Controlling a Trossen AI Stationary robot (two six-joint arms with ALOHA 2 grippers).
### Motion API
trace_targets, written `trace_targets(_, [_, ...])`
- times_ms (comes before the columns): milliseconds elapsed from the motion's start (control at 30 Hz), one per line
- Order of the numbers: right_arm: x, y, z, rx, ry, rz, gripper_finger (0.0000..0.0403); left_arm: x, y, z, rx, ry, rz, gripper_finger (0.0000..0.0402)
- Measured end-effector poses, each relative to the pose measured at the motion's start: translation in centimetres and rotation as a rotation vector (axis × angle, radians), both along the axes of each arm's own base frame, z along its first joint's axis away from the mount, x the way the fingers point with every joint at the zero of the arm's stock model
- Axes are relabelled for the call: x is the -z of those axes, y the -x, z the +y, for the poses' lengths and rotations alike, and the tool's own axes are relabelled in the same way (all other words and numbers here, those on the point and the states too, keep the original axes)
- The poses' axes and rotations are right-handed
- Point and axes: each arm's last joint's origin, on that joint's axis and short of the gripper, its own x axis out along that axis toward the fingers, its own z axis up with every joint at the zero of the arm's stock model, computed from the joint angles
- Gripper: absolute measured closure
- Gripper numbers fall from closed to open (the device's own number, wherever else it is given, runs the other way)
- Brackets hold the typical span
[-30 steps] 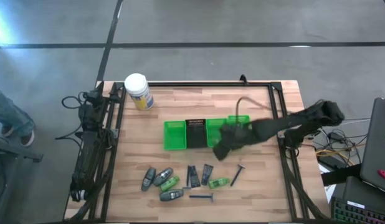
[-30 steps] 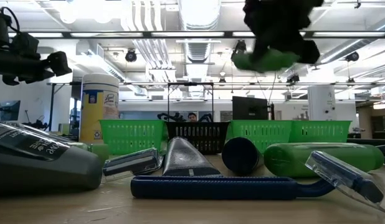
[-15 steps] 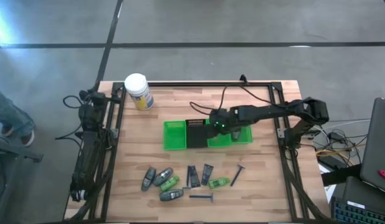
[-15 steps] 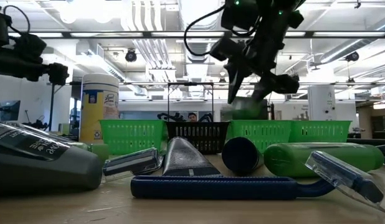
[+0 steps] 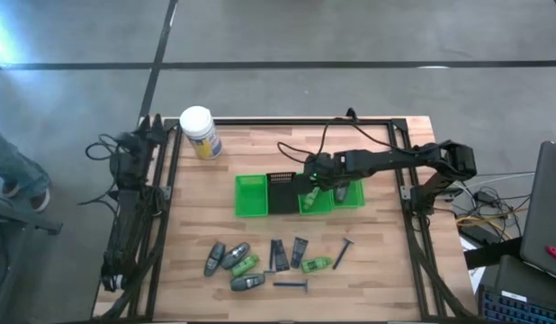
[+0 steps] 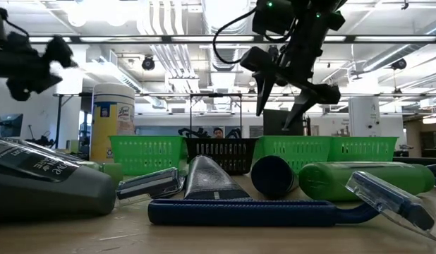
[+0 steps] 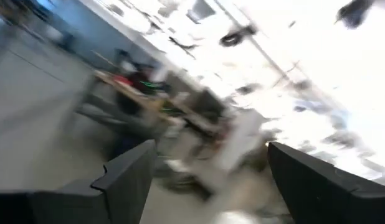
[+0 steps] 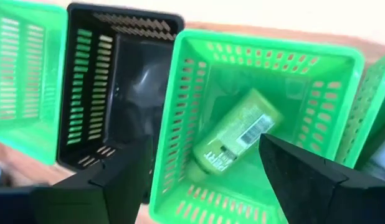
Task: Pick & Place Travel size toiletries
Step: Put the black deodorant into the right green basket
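Observation:
My right gripper [image 5: 316, 180] hangs open over the row of baskets, above the third one [image 8: 199, 74]. A bright green mini bottle [image 8: 237, 140] lies on its side on that basket's floor, between and beyond my fingers. In the low view the open gripper [image 6: 281, 102] stands above the baskets. Several toiletries lie on the near part of the table: grey tubes [image 5: 226, 257], green bottles [image 5: 317, 264], dark packets [image 5: 288, 253] and razors [image 5: 291, 284]. My left gripper [image 7: 205, 186] is open and empty at the table's left edge [image 5: 141, 135].
The row holds a green basket [image 5: 252, 195], a black one [image 5: 283, 192] and two more green ones [image 5: 347, 191]. A white jar with a yellow label [image 5: 199, 132] stands at the far left. Bare wood lies between the baskets and the toiletries.
My right gripper has carried the green bottle toward the table's far edge, over the third basket, and has opened. The bottle has fallen and now lies in that basket. My left gripper has shifted a little at the left edge.

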Motion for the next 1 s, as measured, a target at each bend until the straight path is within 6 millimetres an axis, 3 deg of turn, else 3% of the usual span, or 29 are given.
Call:
trace_targets(100, [0.0,0.1,-0.1,-0.007,0.005,0.004,0.0101,-1.8,-0.3,-0.7,0.133,-0.081,-0.056,0.0087])
trace_targets(300, [0.0,0.1,-0.3,-0.021,0.009,0.005,0.0097,-9.9,-0.4,-4.3,0.203,-0.517,0.130,0.0087])
trace_targets(433, [-0.1,0.1,-0.3,-0.043,0.017,0.007,0.0106,-12.8,-1.5,-3.7,0.582,-0.373,0.314,0.0087])
trace_targets(567, [-0.5,-0.1,-0.4,-0.078,0.028,-0.004,0.0116,-12.8,-2.8,-1.8,0.926,-0.160,0.346,0.0087])
trace_targets(767, [-1.8,-0.6,-0.4,-0.117,0.055,-0.040,0.0125,-10.4,-5.1,-0.7,1.134,0.065,0.341,0.0087])
trace_targets(900, [-2.8,-1.0,-0.5,-0.136,0.070,-0.059,0.0131,-8.4,-8.0,-1.5,1.228,0.187,0.427,0.0087])
trace_targets(1000, [-3.3,-1.1,-0.5,-0.144,0.074,-0.059,0.0135,-6.8,-10.2,-3.6,1.338,0.275,0.561,0.0087])
